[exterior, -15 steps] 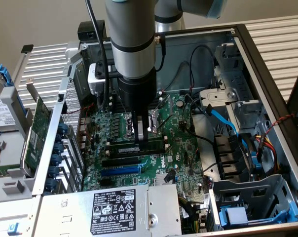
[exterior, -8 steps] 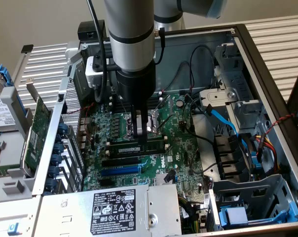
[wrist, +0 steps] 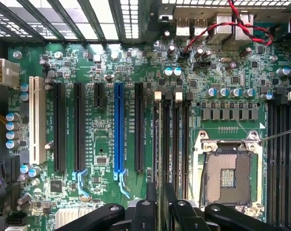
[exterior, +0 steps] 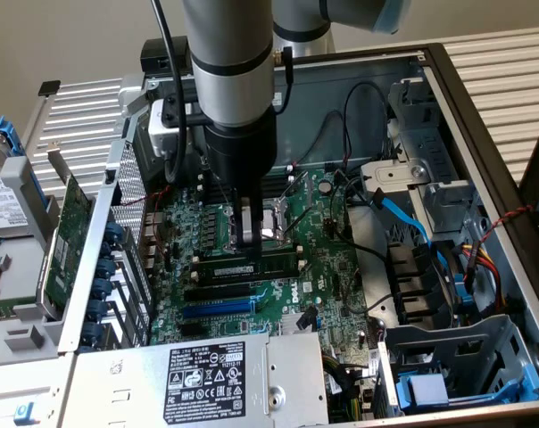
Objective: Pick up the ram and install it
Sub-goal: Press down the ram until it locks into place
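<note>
The ram point(exterior: 247, 266) is a long thin green stick with a white label, standing on edge over the black memory slots point(exterior: 252, 278) of the motherboard, beside the CPU socket point(exterior: 271, 219). My gripper point(exterior: 252, 248) comes straight down onto the middle of its top edge and is shut on it. In the wrist view the gripper point(wrist: 160, 191) has its black fingers point(wrist: 152, 195) on either side of the ram point(wrist: 161, 144), which shows edge-on as a thin strip along the memory slots point(wrist: 178, 139). Whether the ram is fully seated in a slot I cannot tell.
The open case holds a power supply point(exterior: 216, 376) at the front, blue cables point(exterior: 403, 216) and a drive cage point(exterior: 448, 366) on the exterior view's right. A green expansion card point(exterior: 69, 227) and a hard drive point(exterior: 2, 209) lie outside, on the left. Expansion slots point(wrist: 118, 127) run beside the memory slots.
</note>
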Action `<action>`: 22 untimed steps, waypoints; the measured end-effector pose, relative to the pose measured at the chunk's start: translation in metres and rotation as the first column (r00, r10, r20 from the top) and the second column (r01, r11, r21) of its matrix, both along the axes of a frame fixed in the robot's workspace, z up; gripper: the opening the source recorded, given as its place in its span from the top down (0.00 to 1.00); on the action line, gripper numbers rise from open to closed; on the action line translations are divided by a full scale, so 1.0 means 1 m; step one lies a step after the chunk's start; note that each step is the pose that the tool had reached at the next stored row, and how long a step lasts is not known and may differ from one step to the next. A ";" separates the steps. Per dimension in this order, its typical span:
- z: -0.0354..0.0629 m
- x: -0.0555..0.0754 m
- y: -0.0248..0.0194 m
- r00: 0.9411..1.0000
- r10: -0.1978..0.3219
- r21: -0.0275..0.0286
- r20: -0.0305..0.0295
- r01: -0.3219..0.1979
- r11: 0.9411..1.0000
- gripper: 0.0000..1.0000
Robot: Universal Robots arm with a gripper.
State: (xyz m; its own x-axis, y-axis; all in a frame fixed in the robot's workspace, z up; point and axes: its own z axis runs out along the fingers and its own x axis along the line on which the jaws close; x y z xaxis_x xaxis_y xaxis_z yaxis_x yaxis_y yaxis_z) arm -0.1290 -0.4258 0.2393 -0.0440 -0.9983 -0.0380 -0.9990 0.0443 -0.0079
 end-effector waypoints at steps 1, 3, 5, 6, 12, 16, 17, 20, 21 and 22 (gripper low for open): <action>0.0002 0.000 0.0000 1.000 0.000 0.000 0.000 0.000 1.000 0.79; 0.0008 0.000 0.0000 1.000 0.000 0.000 0.000 0.000 1.000 0.79; 0.0010 -0.001 0.0000 1.000 0.000 0.000 0.000 0.000 1.000 0.79; 0.0013 -0.001 0.0000 1.000 0.000 0.000 0.000 0.000 1.000 0.79; 0.0025 -0.005 0.0000 1.000 0.000 0.000 0.000 0.000 1.000 0.79; 0.0035 -0.007 0.0002 1.000 0.000 0.000 0.000 0.000 1.000 0.79; 0.0036 -0.007 0.0003 1.000 0.000 0.000 0.000 0.000 1.000 0.82; 0.0037 -0.008 0.0005 1.000 0.000 0.000 0.000 0.000 1.000 0.88; 0.0038 -0.008 0.0008 1.000 0.000 0.000 0.000 0.000 1.000 0.89; 0.0037 -0.008 0.0013 1.000 0.000 0.000 -0.001 0.000 1.000 0.89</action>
